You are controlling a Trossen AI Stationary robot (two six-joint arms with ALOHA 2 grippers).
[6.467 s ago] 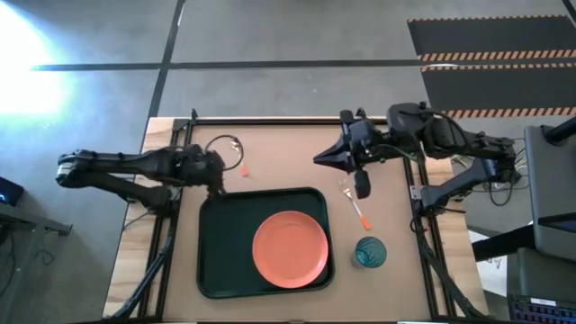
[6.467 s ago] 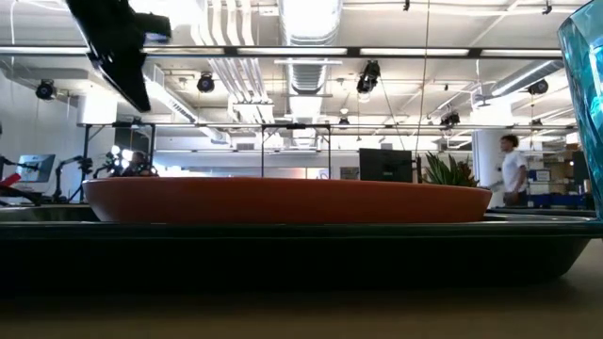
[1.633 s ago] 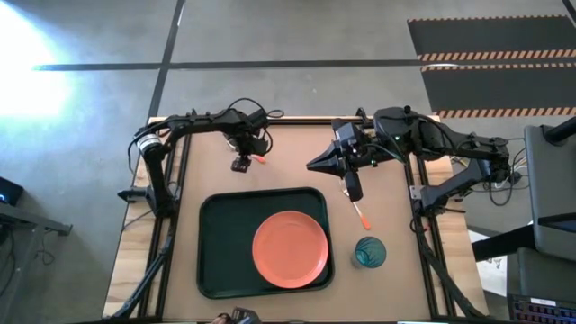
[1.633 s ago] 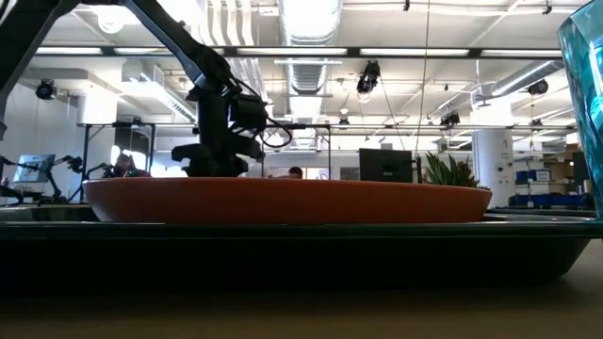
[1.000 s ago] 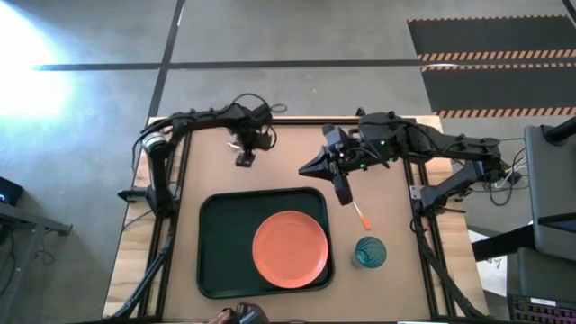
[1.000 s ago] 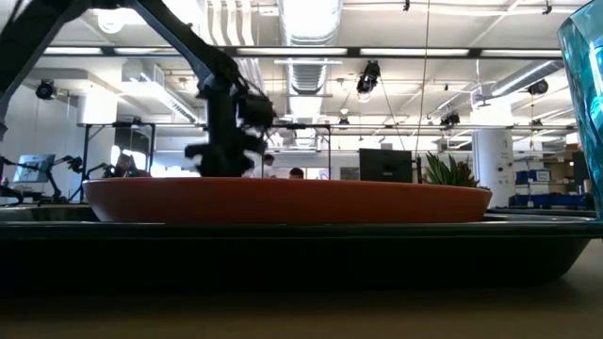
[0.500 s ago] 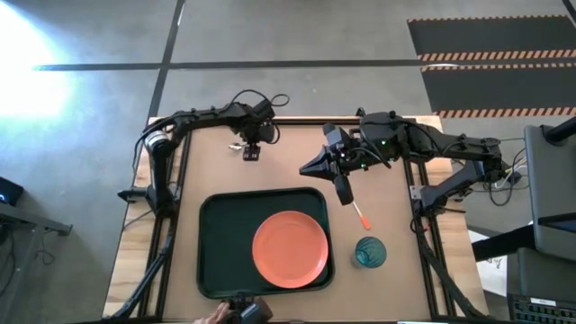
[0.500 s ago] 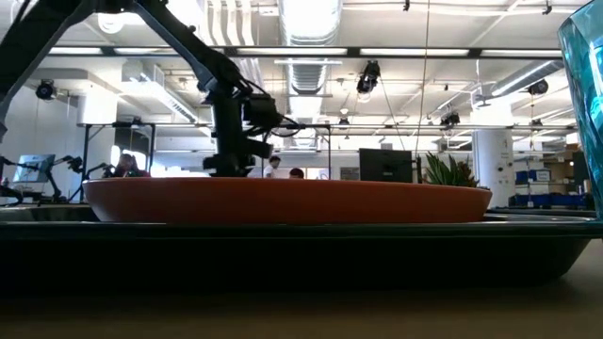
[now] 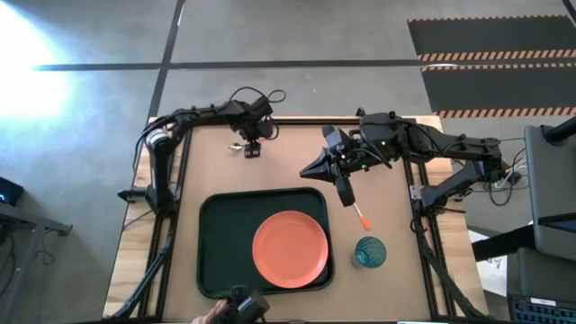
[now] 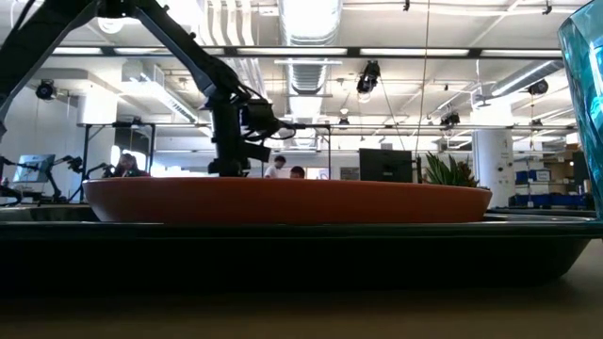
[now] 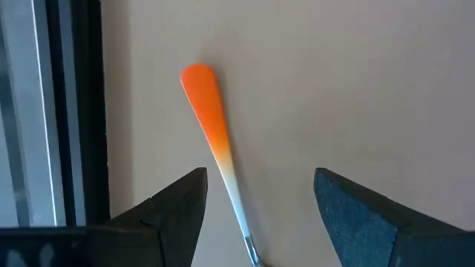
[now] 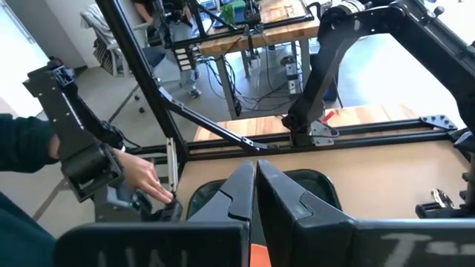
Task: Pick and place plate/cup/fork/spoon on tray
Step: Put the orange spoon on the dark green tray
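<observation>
The left gripper (image 11: 256,211), jaws spread, hangs straight above an orange utensil handle (image 11: 206,111) whose long axis runs between its fingers, farther back than the right gripper.

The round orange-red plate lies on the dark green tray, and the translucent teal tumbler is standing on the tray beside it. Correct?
Not quite. The round orange-red plate does lie on the dark green rectangular tray, but the translucent teal tumbler stands on the bare tabletop just past the tray's right rim, not on it. The high view shows this.
</observation>
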